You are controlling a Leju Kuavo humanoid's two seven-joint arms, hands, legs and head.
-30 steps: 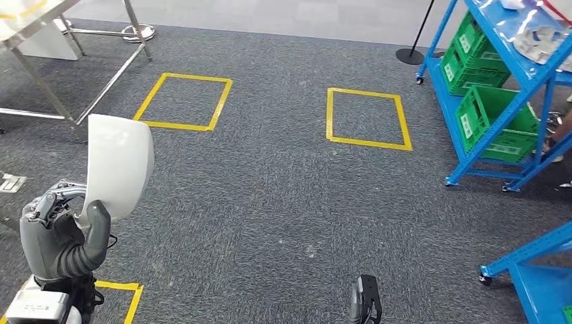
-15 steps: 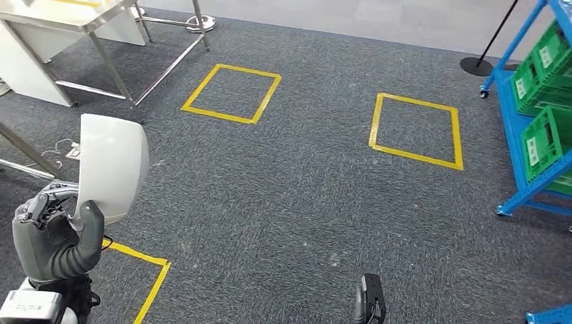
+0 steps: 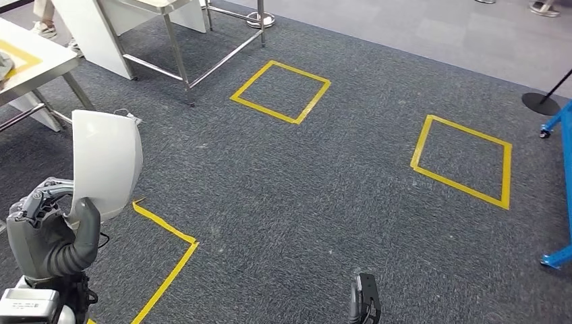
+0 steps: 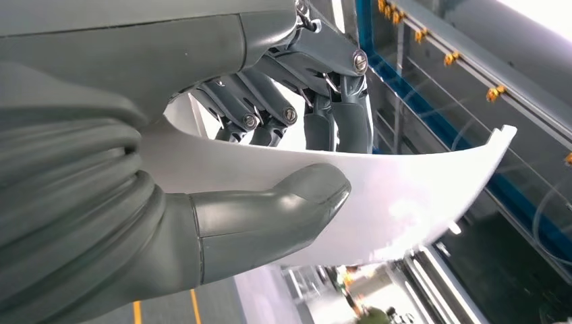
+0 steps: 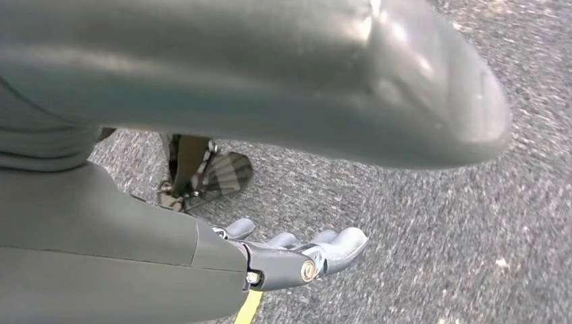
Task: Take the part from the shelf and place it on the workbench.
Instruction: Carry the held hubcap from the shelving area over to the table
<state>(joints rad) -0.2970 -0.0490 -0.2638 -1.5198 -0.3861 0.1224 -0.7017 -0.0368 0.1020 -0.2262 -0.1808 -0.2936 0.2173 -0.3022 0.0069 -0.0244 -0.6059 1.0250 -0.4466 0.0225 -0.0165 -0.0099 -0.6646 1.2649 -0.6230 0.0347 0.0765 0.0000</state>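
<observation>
Grey carpet [image 3: 303,202] marked with yellow tape squares [image 3: 280,91] spreads ahead, with steel-legged benches [image 3: 30,64] at the far left and a blue shelf [image 3: 563,135] at the right edge. The left hand [image 3: 50,233] carries the part [image 3: 104,165], a curved white shell, upright beside the body; the wrist view shows the thumb [image 4: 270,216] pressed on one face and the fingers [image 4: 270,115] wrapped behind the other, a clamp that likely keeps the thin panel from swinging in transit. The right hand [image 5: 297,253] hangs low over the floor, empty, fingers loosely apart. The part is off the shelf, not yet on a bench.
</observation>
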